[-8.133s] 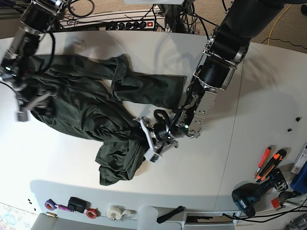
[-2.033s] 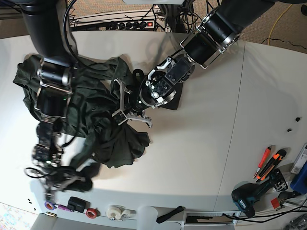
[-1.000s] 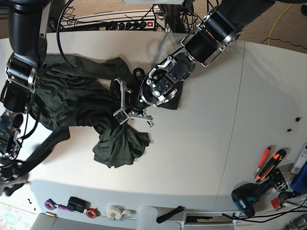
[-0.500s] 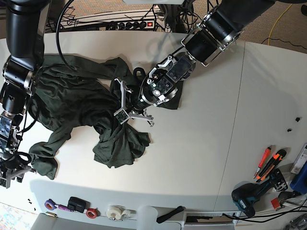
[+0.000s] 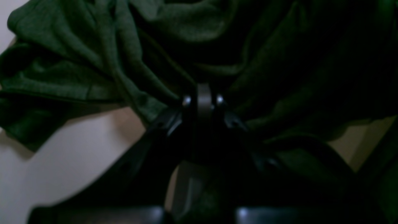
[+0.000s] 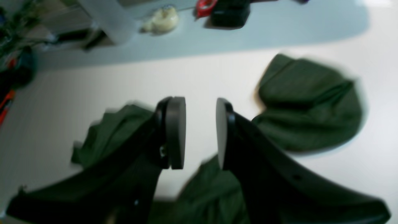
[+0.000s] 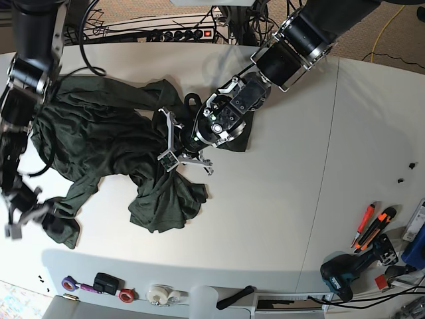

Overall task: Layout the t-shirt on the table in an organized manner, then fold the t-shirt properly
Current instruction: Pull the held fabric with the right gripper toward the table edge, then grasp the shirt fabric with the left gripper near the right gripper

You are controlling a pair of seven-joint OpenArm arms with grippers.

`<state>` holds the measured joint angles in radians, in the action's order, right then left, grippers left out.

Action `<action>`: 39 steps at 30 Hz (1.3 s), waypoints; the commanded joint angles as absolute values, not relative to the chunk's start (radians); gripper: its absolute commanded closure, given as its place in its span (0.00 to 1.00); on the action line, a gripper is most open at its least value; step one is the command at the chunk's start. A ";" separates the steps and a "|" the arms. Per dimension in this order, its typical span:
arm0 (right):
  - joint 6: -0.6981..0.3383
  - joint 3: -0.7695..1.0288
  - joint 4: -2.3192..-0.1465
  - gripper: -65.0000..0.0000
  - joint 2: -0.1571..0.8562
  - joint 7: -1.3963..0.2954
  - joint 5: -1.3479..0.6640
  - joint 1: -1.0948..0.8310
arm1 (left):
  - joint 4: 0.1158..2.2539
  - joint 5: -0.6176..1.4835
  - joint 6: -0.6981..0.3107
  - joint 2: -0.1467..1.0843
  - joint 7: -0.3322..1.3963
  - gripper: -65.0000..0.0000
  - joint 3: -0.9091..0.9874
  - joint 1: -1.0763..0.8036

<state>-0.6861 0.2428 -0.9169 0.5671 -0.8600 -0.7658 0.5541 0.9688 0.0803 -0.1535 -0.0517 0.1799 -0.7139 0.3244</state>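
The dark green t-shirt (image 7: 106,139) lies crumpled on the left half of the white table (image 7: 279,219), with one sleeve (image 7: 63,226) stretched toward the front left. My left gripper (image 7: 176,157) is shut on a bunched fold near the shirt's middle. In the left wrist view the left gripper (image 5: 203,99) pinches t-shirt (image 5: 77,77) fabric. My right gripper (image 7: 24,214) hovers open just left of the sleeve end, holding nothing. In the right wrist view the right gripper (image 6: 199,132) has a bare gap above the table, with the sleeve (image 6: 307,105) lying to its right.
Tape rolls (image 7: 159,293) and a small black item (image 7: 106,283) sit along the front edge. A drill (image 7: 345,274) and orange cutters (image 7: 372,226) lie at the front right. A power strip (image 7: 179,33) and cables run behind the table. A seam (image 7: 325,179) crosses the right part.
My right gripper has opened and let go of the sleeve, which now lies on the table. It has then drawn away from the front edge. The left gripper has also moved.
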 commanded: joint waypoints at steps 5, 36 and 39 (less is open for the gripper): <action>-0.698 0.251 -0.962 0.73 0.593 -0.804 -0.782 0.386 | 0.941 0.022 -0.184 -0.016 0.448 0.99 -0.724 0.280; -0.698 0.250 -0.962 0.73 0.524 -0.745 -0.757 0.227 | 1.183 -0.001 -0.182 -0.016 0.464 0.80 -0.723 0.283; -0.698 0.250 -0.962 0.73 0.524 -0.750 -0.739 0.227 | 1.267 -0.001 -0.179 -0.017 0.463 0.80 -0.723 0.289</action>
